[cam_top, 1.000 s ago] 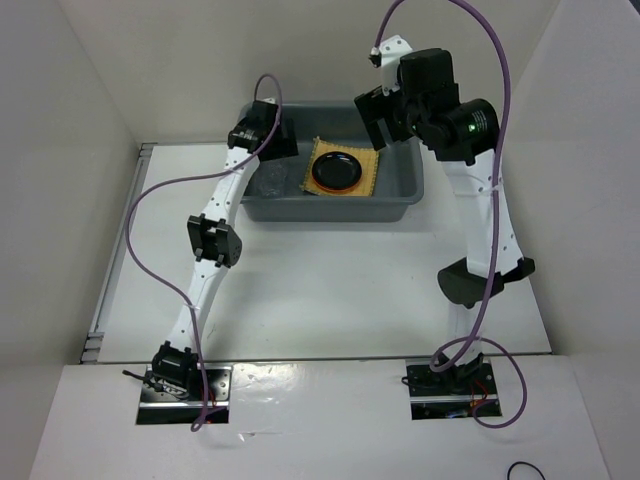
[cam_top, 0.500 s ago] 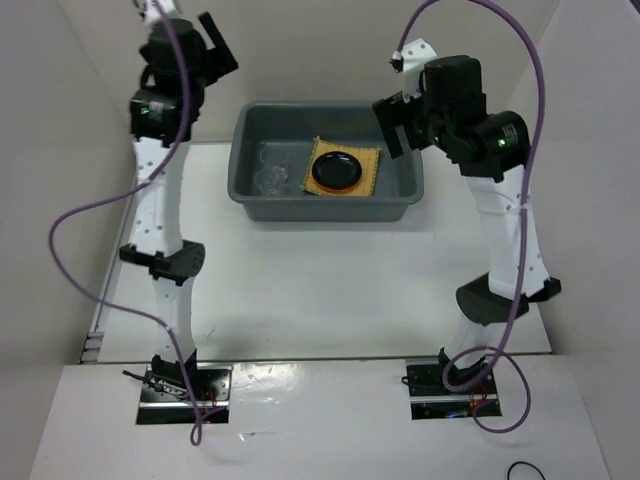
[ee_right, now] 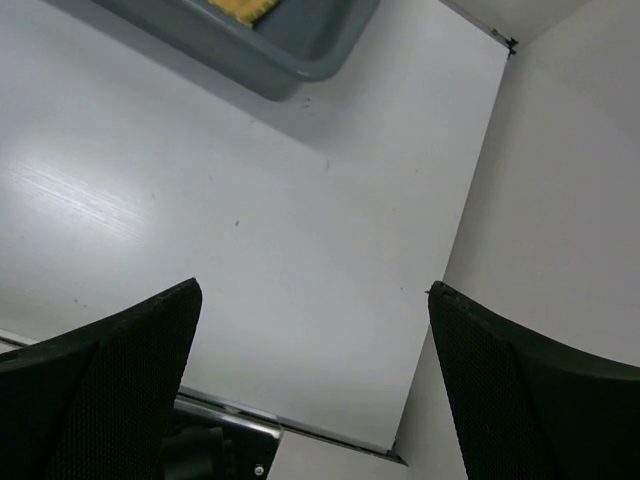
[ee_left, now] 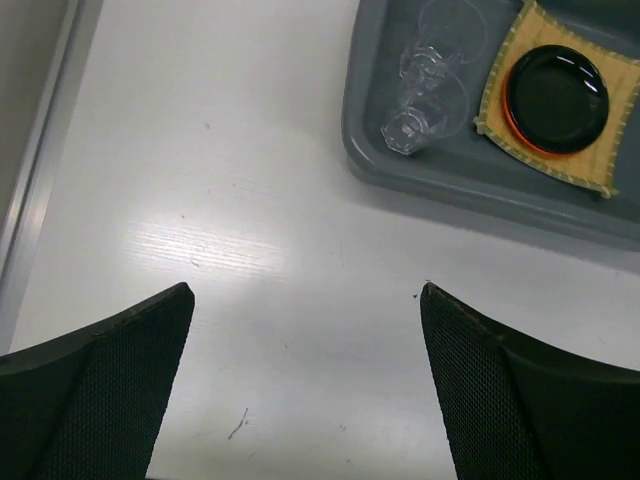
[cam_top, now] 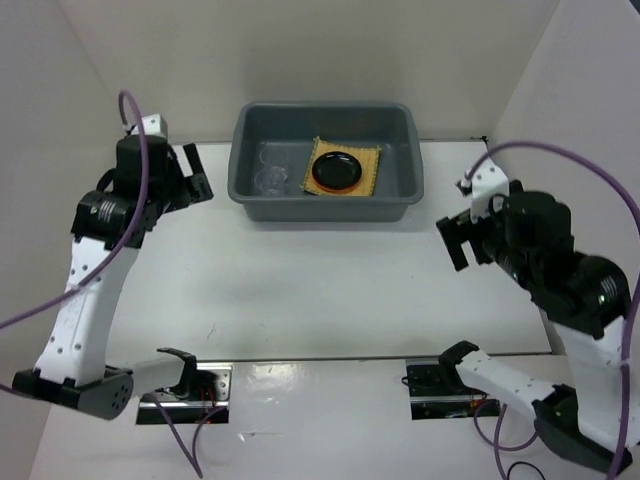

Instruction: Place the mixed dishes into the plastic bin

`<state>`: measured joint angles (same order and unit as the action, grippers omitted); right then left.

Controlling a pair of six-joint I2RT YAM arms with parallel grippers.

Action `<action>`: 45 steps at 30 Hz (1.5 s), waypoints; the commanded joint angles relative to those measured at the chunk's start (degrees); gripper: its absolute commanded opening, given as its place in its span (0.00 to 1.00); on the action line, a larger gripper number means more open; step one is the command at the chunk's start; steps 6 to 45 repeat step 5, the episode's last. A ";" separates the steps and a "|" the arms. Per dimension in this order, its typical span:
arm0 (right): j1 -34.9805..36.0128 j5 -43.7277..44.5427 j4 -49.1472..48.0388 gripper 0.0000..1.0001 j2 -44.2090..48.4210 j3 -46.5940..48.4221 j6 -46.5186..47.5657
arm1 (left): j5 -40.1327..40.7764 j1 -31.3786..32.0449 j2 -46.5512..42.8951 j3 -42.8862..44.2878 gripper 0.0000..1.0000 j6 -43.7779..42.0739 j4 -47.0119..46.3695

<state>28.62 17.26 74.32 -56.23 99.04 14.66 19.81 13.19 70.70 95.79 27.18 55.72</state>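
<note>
White surface [cam_top: 320,290] carries the grey plastic bin [cam_top: 325,208] at its far edge. Inside the bin, the black plate [cam_top: 337,168] sits on the orange plate [ee_left: 517,130] atop the tan woven mat [cam_top: 373,170], with the clear cups [cam_top: 268,172] beside the mat toward the bin's left end. The left pincer [ee_left: 305,292] hangs spread wide over the surface near the bin's left front corner, and the right pincer [ee_right: 315,290], equally wide, hangs near the bin's right front corner.

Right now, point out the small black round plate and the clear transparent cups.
small black round plate [ee_left: 556,95]: left wrist view, its centre.
clear transparent cups [ee_left: 420,97]: left wrist view, nearer cup's side.
</note>
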 commanded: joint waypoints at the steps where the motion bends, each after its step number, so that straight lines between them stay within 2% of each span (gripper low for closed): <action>1: 0.38 3.57 -4.52 0.98 9.24 -9.37 0.46 | -6.79 -0.71 -5.04 -3.15 1.00 -0.64 -2.30; 2: -0.23 3.05 -7.32 0.98 11.38 -13.92 1.42 | -8.72 -0.71 -5.04 -4.02 1.00 -0.64 -2.29; 5: -1.20 3.05 -11.55 0.98 14.21 -19.48 -1.55 | -11.02 -0.71 -6.88 -7.78 1.00 -2.38 -3.07; 45: -1.20 3.05 -11.55 0.98 14.21 -19.48 -1.55 | -11.02 -0.71 -6.88 -7.78 1.00 -2.38 -3.07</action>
